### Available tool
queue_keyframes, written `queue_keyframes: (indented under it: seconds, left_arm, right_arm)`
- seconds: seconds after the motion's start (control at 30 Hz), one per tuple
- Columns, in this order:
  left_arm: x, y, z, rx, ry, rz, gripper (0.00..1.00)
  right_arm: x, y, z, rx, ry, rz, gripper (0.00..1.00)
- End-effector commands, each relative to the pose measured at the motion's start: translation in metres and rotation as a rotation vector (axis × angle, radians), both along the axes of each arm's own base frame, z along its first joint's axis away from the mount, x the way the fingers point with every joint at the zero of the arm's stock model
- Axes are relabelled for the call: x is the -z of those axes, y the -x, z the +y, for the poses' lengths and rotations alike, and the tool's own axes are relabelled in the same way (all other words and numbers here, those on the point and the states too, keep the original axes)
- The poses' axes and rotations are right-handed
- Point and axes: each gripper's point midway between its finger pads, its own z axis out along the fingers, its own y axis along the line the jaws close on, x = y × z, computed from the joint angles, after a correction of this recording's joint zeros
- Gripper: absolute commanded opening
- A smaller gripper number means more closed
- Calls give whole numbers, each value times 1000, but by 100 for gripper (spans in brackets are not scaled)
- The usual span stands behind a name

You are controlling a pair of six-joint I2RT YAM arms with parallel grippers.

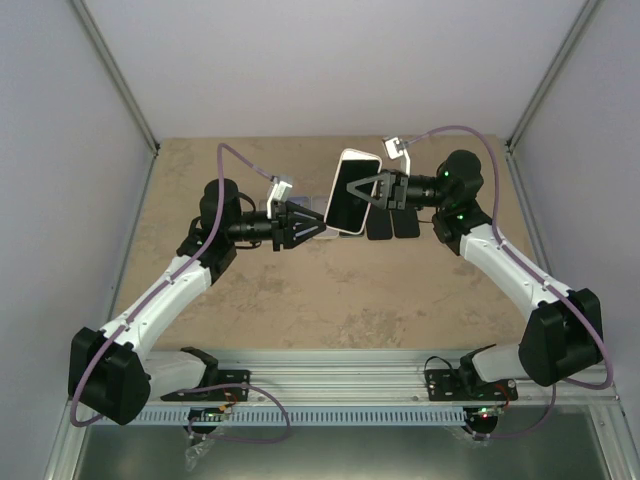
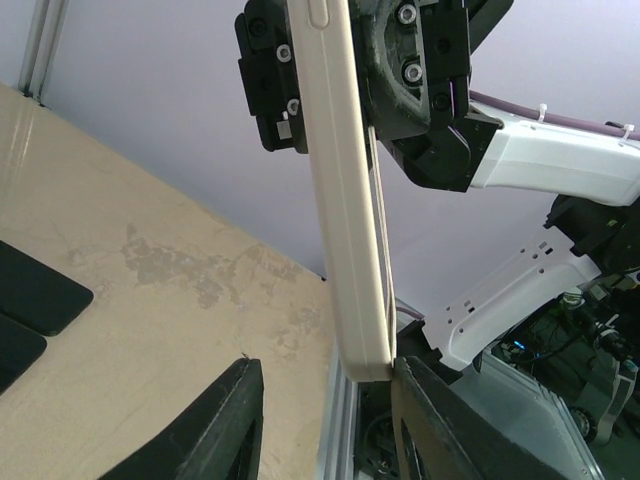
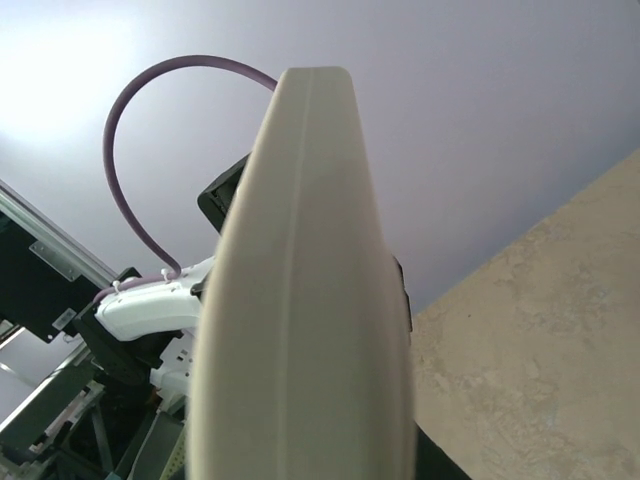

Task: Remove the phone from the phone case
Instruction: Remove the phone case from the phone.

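One side of the phone case (image 1: 358,156) is clamped by the right gripper (image 1: 364,190), seemingly so its free end is offered between the left gripper's (image 1: 316,227) open jaws.

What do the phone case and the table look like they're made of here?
The phone case is probably silicone or soft plastic: cream, matte, with rounded edges and a moulded side button, and no sharp glare. The table is beige and mottled like stone or a stone-print laminate, also matte. The look alone does not tell which of the two it is.
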Motion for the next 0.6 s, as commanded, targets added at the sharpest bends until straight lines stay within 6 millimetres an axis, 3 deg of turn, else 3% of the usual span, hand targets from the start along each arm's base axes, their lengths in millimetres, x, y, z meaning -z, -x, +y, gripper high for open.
queue_keyframes:
  seconds: [0.0, 0.23, 0.57]
  left_arm:
    - [4, -6, 0, -39, 0, 14, 34]
    - [13, -20, 3, -104, -12, 43, 24]
    - [17, -27, 4, -136, -21, 58, 20]
  right_arm:
    - [-18, 10, -2, -28, -40, -65, 1]
    - [-24, 18, -4, -53, -61, -82, 1]
    - [-30, 31, -4, -94, -95, -92, 1]
